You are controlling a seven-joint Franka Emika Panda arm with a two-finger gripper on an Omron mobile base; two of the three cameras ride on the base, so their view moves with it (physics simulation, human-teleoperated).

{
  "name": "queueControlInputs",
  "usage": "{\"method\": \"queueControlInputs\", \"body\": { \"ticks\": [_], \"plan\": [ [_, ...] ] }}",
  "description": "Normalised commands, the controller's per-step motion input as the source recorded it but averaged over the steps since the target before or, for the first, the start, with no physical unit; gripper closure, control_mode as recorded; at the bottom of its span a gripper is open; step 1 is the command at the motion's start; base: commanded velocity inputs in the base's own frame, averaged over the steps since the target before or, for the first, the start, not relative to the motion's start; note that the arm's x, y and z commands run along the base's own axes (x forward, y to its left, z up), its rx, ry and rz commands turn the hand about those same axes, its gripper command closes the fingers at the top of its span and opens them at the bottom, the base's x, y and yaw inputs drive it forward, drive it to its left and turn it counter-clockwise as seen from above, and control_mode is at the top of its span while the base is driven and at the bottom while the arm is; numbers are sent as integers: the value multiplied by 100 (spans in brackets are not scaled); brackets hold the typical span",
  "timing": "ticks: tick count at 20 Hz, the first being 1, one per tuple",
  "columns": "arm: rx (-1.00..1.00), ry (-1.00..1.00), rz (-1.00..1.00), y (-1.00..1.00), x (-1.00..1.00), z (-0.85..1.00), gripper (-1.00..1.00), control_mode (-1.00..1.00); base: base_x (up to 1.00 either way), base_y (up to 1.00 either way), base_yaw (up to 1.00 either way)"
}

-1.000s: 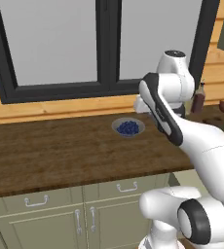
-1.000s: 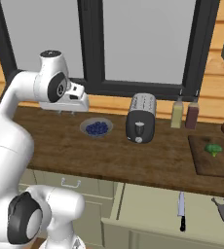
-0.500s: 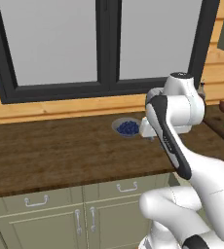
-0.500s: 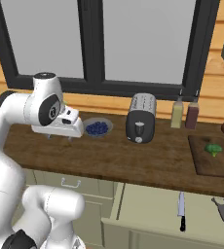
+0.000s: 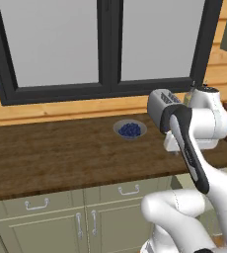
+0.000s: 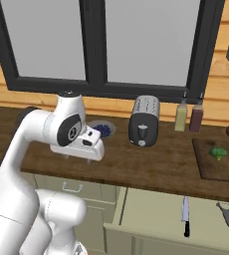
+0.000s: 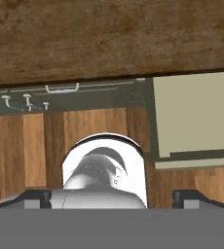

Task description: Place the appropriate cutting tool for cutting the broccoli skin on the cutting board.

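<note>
Looking down through the hand camera, I see my two finger tips [image 7: 36, 197] set far apart at the bottom corners, so the gripper [image 6: 89, 160] is spread wide with nothing between its tips. It hangs over the front edge of the counter [image 6: 136, 167], left of the toaster [image 6: 144, 121] and near the bowl of blueberries [image 6: 102, 130]. The open drawer [image 6: 171, 211] lies to my right and lower, holding a knife [image 6: 185, 216] and what I take for a peeler [image 6: 227, 214]. For skin, I judge the peeler the right tool. I should swing right, descend over its handle, align the fingers across it, then close. The broccoli [image 6: 217, 153] rests on the cutting board [image 6: 206, 167] at the counter's far right.
</note>
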Motion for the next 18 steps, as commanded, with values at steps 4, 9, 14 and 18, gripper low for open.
{"method": "queueControlInputs", "body": {
  "ticks": [4, 9, 14, 18],
  "plan": [
    [3, 18, -8, -100, -6, -6, -100, -100, 0, 0, 0],
    [1, 20, -6, -100, 0, -4, -100, -100, 0, 0, 0],
    [1, 12, 0, -100, 0, 0, -100, -100, 0, 0, 0],
    [2, 6, 0, -100, -3, 0, -100, -100, 0, 0, 0]
  ]
}}
